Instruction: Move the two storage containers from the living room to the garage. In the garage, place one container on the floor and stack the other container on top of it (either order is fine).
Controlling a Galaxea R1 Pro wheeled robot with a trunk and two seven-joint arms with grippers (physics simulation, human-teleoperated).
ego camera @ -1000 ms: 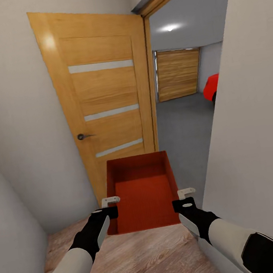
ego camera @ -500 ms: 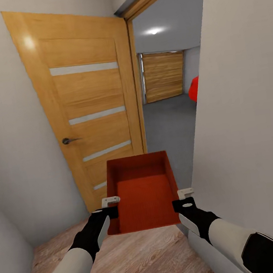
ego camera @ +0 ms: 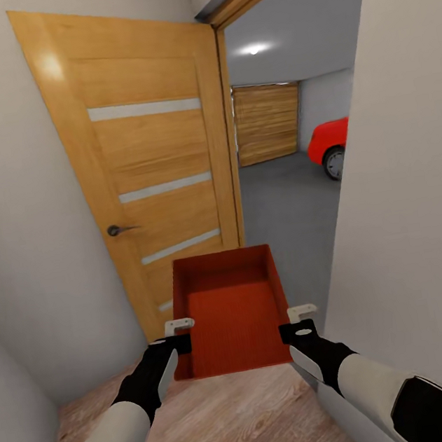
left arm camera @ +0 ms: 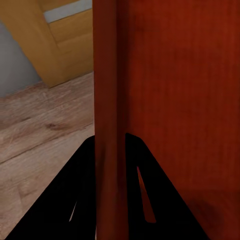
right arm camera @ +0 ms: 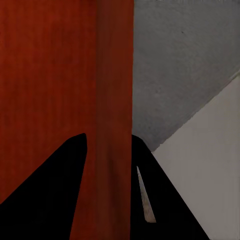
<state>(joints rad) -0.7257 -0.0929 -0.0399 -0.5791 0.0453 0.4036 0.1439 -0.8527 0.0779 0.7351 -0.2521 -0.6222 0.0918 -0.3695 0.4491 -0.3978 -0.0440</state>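
Container (ego camera: 229,312) held level between both arms — left end effector (ego camera: 178,324) clamped on one side wall, right end effector (ego camera: 302,311) on the other, long axis pointing toward the doorway (ego camera: 291,168), garage floor (ego camera: 283,211) apparently just beyond.

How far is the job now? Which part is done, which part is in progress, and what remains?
Done: one storage container is picked up, the left gripper and right gripper each clamped on a side wall. In progress: it is carried over the wood floor toward the open door, with the garage floor visible beyond. Left: set it down there, then fetch and stack the second one.
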